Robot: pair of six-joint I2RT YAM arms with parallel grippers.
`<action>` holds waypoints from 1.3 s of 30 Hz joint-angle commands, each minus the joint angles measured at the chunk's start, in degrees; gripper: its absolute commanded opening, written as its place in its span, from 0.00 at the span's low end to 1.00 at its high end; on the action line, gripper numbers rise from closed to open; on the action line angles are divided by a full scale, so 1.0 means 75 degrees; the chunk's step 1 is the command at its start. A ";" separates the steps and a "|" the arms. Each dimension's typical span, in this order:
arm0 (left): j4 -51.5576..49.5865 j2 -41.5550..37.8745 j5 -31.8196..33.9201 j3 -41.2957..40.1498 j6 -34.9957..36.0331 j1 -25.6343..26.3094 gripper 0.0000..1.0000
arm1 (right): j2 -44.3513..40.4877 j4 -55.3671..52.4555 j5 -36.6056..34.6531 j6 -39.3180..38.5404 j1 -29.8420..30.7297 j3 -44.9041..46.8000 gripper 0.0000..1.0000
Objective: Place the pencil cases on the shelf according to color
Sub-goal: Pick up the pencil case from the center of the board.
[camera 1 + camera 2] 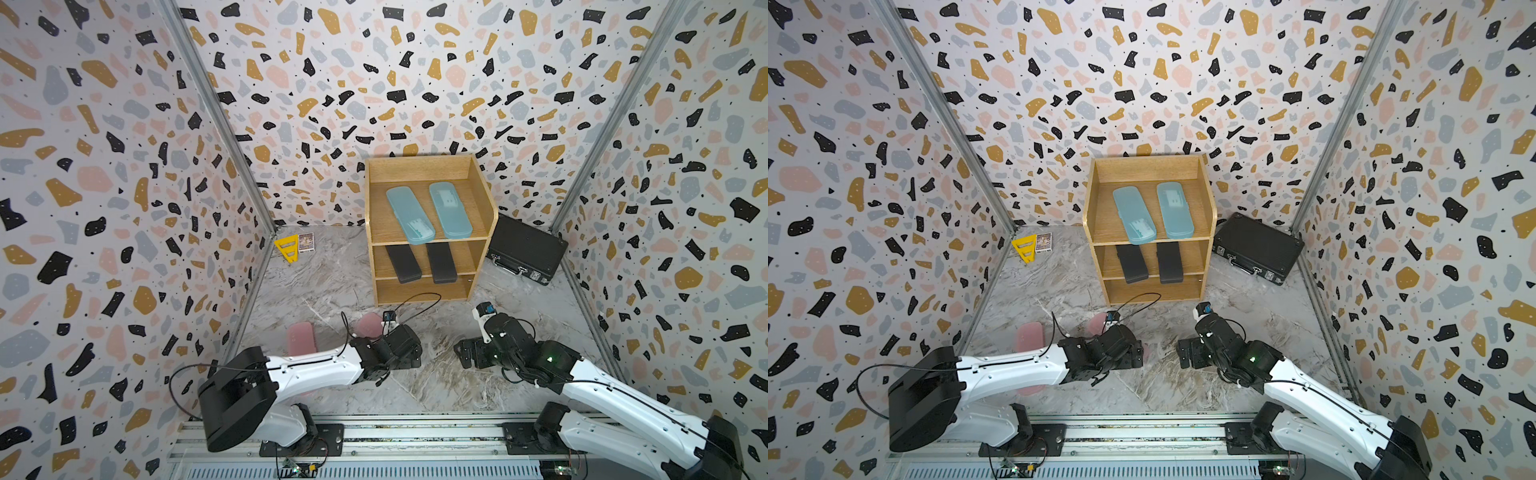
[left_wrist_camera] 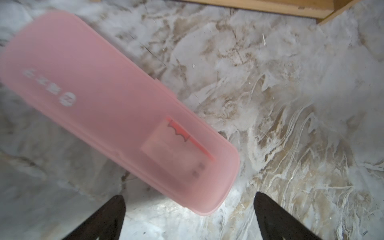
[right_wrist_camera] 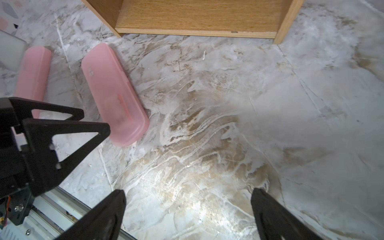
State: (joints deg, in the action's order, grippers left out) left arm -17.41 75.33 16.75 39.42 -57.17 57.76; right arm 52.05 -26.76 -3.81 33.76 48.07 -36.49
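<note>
Over the floor (image 3: 207, 104), left claw (image 2: 189, 195) and right claw (image 3: 188, 192) gape wide, empty.

shelf (image 1: 1146, 168) holds teal cases (image 1: 1133, 214), black cases (image 1: 1131, 264).

Nothing fully legible tbh. Left wrist view: pink pencil case (image 2: 116, 116) has a row of white print (image 2: 39, 80) on the lid, blurred, ending in a circled mark (image 2: 68, 100), maybe N or Z. Paper label (image 2: 176, 151) inside it w/ red line, txt unreadable. In a top view: printed small box (image 1: 306, 242) left of centre, and sticker (image 1: 536, 276) on black briefcase (image 1: 525, 245) right of centre, both too small to read.
</note>
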 commanded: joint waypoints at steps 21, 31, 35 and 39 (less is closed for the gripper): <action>-0.2995 -0.4862 0.1496 -0.1748 -0.0163 -0.1624 1.00 | 0.4685 0.1646 0.0076 -0.3181 0.1580 -0.2216 1.00; -0.2663 -0.4661 0.1022 -0.1859 0.0056 -0.2417 1.00 | 0.5853 0.1496 0.0216 -0.3534 0.1694 -0.3074 1.00; -0.2652 -0.4390 0.0930 -0.1685 0.0246 -0.2801 1.00 | 0.6284 0.1384 0.0276 -0.3443 0.1692 -0.3242 1.00; -0.2729 -0.4180 0.0898 -0.1508 0.0406 -0.3205 1.00 | 0.6512 0.1441 0.0445 -0.3334 0.1937 -0.3209 1.00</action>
State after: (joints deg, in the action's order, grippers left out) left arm -38.33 43.48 23.99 25.98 -56.05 35.29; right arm 100.68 -14.17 -1.21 8.56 60.84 -59.48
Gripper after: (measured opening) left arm 0.993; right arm 0.995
